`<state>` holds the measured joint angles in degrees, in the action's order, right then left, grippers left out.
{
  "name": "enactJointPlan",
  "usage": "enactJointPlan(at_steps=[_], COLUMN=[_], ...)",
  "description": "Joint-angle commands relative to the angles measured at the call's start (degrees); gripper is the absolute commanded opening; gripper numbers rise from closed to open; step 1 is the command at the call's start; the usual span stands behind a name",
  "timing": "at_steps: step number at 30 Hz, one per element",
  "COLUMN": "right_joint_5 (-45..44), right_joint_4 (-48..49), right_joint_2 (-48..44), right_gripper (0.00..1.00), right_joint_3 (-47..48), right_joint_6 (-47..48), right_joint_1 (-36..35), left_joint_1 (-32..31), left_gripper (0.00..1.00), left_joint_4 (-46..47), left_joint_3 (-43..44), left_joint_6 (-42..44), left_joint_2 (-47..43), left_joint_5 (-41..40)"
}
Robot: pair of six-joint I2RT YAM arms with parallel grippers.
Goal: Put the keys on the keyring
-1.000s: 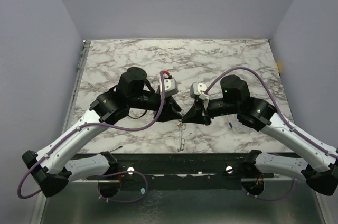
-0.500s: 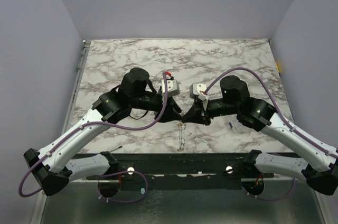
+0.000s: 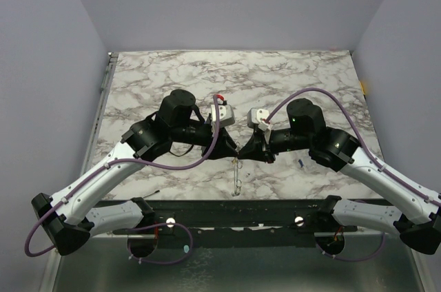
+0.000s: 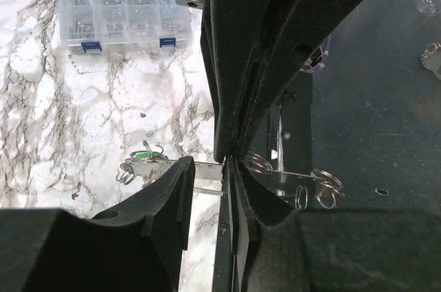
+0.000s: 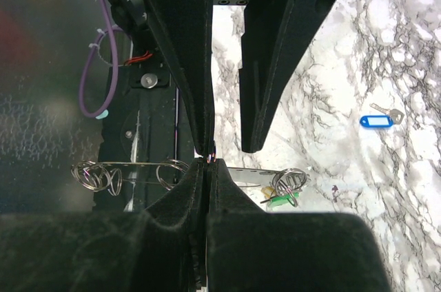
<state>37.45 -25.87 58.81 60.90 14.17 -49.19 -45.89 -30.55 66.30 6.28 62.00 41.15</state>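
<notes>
The keyring (image 3: 236,178) hangs edge-on below the two grippers, a thin grey metal strip with several small wire rings. My right gripper (image 5: 207,162) is shut on it near its middle (image 5: 244,173). My left gripper (image 4: 212,168) is open, its two fingers either side of the keyring (image 4: 207,170) and against the right gripper's tips. A green key (image 5: 280,201) and a yellow key (image 5: 266,191) hang from a ring at one end; the green one also shows in the left wrist view (image 4: 141,156). A blue key (image 5: 375,120) lies alone on the marble (image 3: 302,163).
A clear plastic box (image 4: 124,9) of small parts sits on the marble table beyond the grippers. The table's dark front rail (image 3: 234,213) lies just below the hanging keyring. Both arms meet at the table's front centre.
My left arm has edged down, and its open fingers have closed a little around the keyring. The right gripper has stayed in place, shut on the keyring.
</notes>
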Motion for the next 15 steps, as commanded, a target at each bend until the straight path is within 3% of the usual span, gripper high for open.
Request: enactJointPlan(at_steps=[1, 5, 15], right_joint_5=[-0.78, -0.80, -1.61], right_joint_4=[1.96, 2.42, 3.40], right_joint_2=[-1.24, -1.71, -2.07], right_gripper=[0.01, 0.01, 0.01], right_joint_3=[1.74, 1.43, 0.98], right_joint_6=[0.28, 0.20, -0.09], right_joint_1=[-0.47, -0.47, -0.51], left_joint_1=[-0.60, -0.86, -1.38], left_gripper=[0.28, 0.23, 0.27], left_joint_4=[-1.10, -1.10, -0.51], left_joint_3=[-0.58, -0.80, -1.61], left_joint_6=[0.19, 0.21, 0.04], left_joint_2=[0.51, 1.04, 1.68], left_joint_5=[0.41, 0.51, 0.60])
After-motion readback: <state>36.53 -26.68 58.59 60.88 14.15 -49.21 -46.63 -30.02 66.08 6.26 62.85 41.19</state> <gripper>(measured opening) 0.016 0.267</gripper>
